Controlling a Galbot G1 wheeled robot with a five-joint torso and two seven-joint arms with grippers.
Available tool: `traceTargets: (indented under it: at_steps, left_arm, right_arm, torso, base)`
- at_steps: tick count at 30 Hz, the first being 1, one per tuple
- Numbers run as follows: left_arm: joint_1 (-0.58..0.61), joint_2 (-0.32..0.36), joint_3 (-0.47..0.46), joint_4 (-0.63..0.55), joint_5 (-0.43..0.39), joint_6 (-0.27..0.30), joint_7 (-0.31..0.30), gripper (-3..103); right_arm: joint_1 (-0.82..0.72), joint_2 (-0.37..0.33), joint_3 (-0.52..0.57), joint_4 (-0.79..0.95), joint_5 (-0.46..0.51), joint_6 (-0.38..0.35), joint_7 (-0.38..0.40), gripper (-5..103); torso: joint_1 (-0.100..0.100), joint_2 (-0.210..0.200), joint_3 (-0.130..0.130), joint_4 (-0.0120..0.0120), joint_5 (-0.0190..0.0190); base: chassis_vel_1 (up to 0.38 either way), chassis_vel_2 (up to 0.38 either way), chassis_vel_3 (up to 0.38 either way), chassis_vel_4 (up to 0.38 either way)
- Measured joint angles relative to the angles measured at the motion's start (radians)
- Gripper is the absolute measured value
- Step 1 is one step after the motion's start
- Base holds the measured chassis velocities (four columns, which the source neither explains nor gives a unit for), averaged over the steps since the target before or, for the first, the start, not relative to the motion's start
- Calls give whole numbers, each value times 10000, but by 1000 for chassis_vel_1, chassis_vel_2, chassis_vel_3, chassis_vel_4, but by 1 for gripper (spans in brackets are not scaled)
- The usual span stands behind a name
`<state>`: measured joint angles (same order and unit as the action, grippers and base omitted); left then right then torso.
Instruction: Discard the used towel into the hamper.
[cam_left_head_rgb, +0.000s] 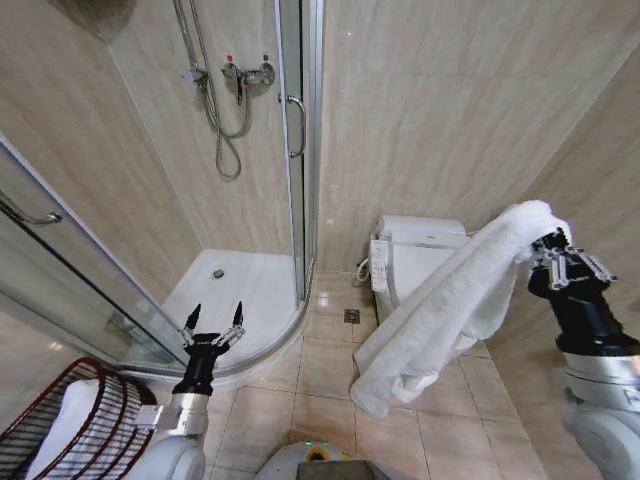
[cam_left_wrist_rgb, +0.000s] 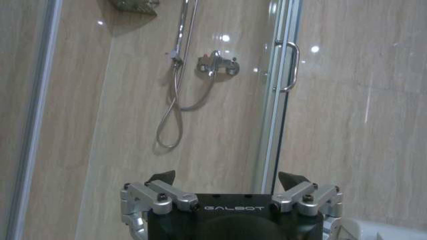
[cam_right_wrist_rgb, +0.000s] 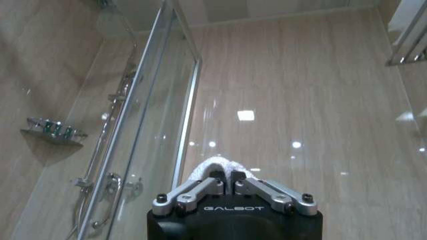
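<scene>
my right gripper (cam_left_head_rgb: 556, 252) is clamped on the towel (cam_left_head_rgb: 450, 300), hanging high beside the toilet (cam_left_head_rgb: 420, 250). hamper (cam_left_head_rgb: 60, 425) sits far left by my spread, empty left gripper (cam_left_head_rgb: 213, 322). i'd carry it across high, clearing the rim before letting go.

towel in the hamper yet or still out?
Out. The towel hangs from the right gripper, raised in front of the toilet; the hamper sits low beside the open left gripper.
</scene>
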<state>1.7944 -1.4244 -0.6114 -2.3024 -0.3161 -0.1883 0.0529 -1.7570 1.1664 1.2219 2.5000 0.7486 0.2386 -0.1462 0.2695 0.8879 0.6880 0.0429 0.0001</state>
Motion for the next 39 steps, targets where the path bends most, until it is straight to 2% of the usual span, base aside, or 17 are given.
traceTargets:
  at_steps: [6, 17, 25, 39]
  left_arm:
    - [0, 0, 0, 0, 0, 0, 0, 100]
    - [0, 0, 0, 0, 0, 0, 0, 100]
    - [0, 0, 0, 0, 0, 0, 0, 100]
    - [0, 0, 0, 0, 0, 0, 0, 100]
  right_arm:
    - [163, -15, 351, 0, 96, -102, 1, 4]
    - [478, -250, 319, 1, 190, -546, 216, 4]
    - [452, -477, 556, 1, 668, -874, 388, 4]
    - [79, -523, 1178, 1, 1208, -841, 274, 4]
  torso:
    - [120, 262, 140, 0, -1]
    - [352, 755, 400, 0, 0]
    - [529, 1137, 606, 0, -1]
    - [840, 1816, 975, 0, -1]
  base:
    - [0, 0, 0, 0]
    - [0, 0, 0, 0]
    - [0, 0, 0, 0]
    - [0, 0, 0, 0]
